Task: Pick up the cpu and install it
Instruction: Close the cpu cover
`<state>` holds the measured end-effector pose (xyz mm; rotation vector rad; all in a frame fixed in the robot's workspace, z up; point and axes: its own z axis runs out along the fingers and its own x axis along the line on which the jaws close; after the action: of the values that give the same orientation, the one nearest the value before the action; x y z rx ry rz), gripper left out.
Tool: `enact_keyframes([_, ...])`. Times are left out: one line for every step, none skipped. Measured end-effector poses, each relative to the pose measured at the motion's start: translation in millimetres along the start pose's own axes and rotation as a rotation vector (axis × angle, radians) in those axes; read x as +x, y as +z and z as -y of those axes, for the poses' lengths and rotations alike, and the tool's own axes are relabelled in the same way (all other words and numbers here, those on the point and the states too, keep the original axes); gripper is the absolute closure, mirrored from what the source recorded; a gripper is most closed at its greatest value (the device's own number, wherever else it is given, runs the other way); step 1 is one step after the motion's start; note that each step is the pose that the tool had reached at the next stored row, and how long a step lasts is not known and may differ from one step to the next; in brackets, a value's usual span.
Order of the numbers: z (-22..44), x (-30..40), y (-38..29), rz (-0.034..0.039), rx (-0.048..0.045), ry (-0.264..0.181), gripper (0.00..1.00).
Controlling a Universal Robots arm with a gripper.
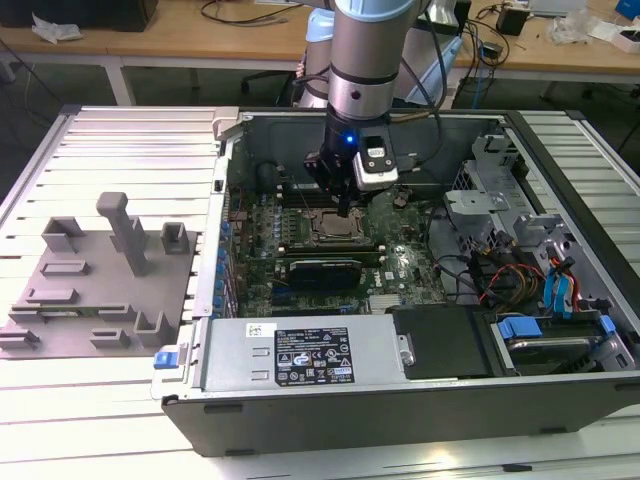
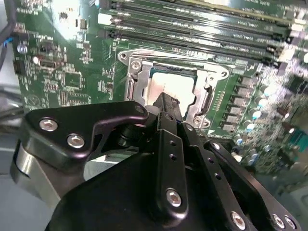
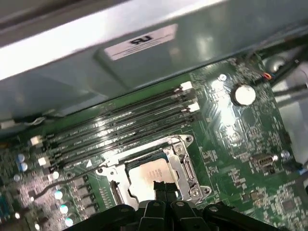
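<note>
Though in socket (image 2: 135,72), cpu (image 2: 168,87) beneath gripper (image 2: 166,102).

The arm (image 1: 365,50) hangs upright over the middle of the scene. Its silver-grey last link is vertical, a blue light (image 1: 349,138) is lit on the wrist (image 1: 345,105), and a small camera module (image 1: 376,166) is fixed on the side toward the exterior view's right. Below the wrist the black gripper (image 1: 344,208) points straight down. In both wrist views its slim fingers (image 2: 169,125) taper to one point, pressed together with no gap, and the bolted black links (image 2: 86,125) behind them are folded inward.
</note>
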<state>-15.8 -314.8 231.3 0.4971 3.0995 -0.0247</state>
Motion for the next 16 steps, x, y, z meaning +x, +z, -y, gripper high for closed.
enact_keyframes([0.0, 0.0, 0.1, 0.0003, -0.0001, -0.023, 0.89])
enact_keyframes([0.0, 0.0, 0.2, 0.0006, -0.0003, -0.041, 0.89])
enact_keyframes([0.0, 0.0, 0.5, 0.0011, -0.0005, -0.075, 0.89])
enact_keyframes([0.0, 0.0, 0.8, 0.0018, -0.0006, -0.118, 0.89])
enact_keyframes([0.0, 0.0, 1.1, 0.0024, -0.0008, -0.160, 0.89])
enact_keyframes([0.0, 0.0, 1.3, 0.0028, -0.0009, -0.186, 0.89])
enact_keyframes([0.0, 0.0, 1.5, 0.0031, -0.0009, -0.204, 0.89])
enact_keyframes([-0.1, 0.0, 1.7, 0.0034, -0.0012, -0.225, 0.89])
enact_keyframes([-0.1, 0.0, 2.0, 0.0038, -0.0014, -0.246, 0.89])
enact_keyframes([-0.1, 0.0, 2.5, 0.0042, -0.0015, -0.270, 0.89])
enact_keyframes([-0.1, 0.0, 2.8, 0.0044, -0.0012, -0.289, 0.89])
enact_keyframes([-0.1, 0.1, 3.6, 0.0049, -0.0010, -0.314, 0.89])
enact_keyframes([0.0, 0.1, 3.9, 0.0050, -0.0008, -0.319, 0.89])
enact_keyframes([0.0, 0.1, 3.8, 0.0050, -0.0005, -0.319, 0.89])
enact_keyframes([0.0, 0.2, 3.9, 0.0051, 0.0002, -0.319, 0.89])
enact_keyframes([0.1, 0.5, 4.0, 0.0053, 0.0010, -0.319, 0.89])
